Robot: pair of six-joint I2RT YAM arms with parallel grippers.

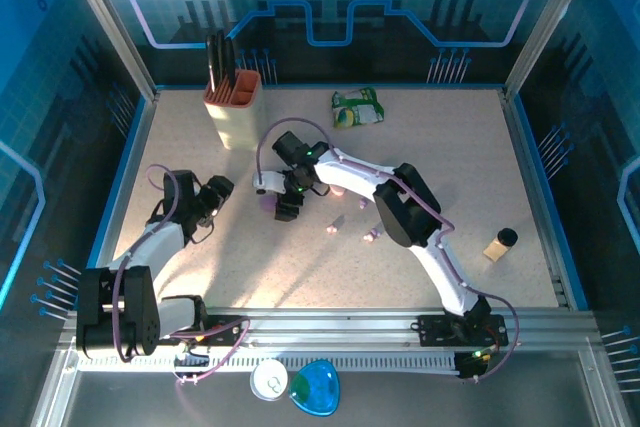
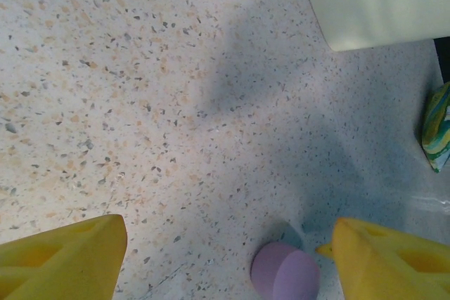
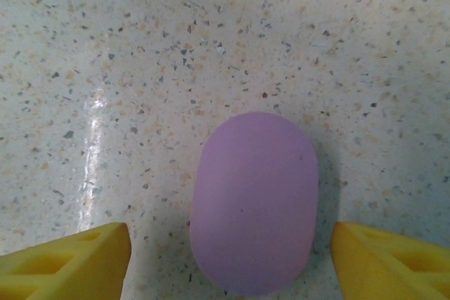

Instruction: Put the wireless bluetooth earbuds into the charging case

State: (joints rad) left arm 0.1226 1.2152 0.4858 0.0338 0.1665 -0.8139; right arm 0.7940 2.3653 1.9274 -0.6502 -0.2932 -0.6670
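Note:
A lilac pebble-shaped charging case lies flat and closed on the speckled table. My right gripper hangs right over it, open, with a yellow finger on each side and a gap to the case on both. The same case lies just inside the right finger of my left gripper, which is open and holds nothing. In the top view the right gripper reaches left of centre and the left gripper sits close beside it. A few tiny earbuds lie loose on the table right of the grippers.
A cream holder with black handles stands at the back left and also shows in the left wrist view. A green packet lies at the back. A small black-capped bottle lies at the right.

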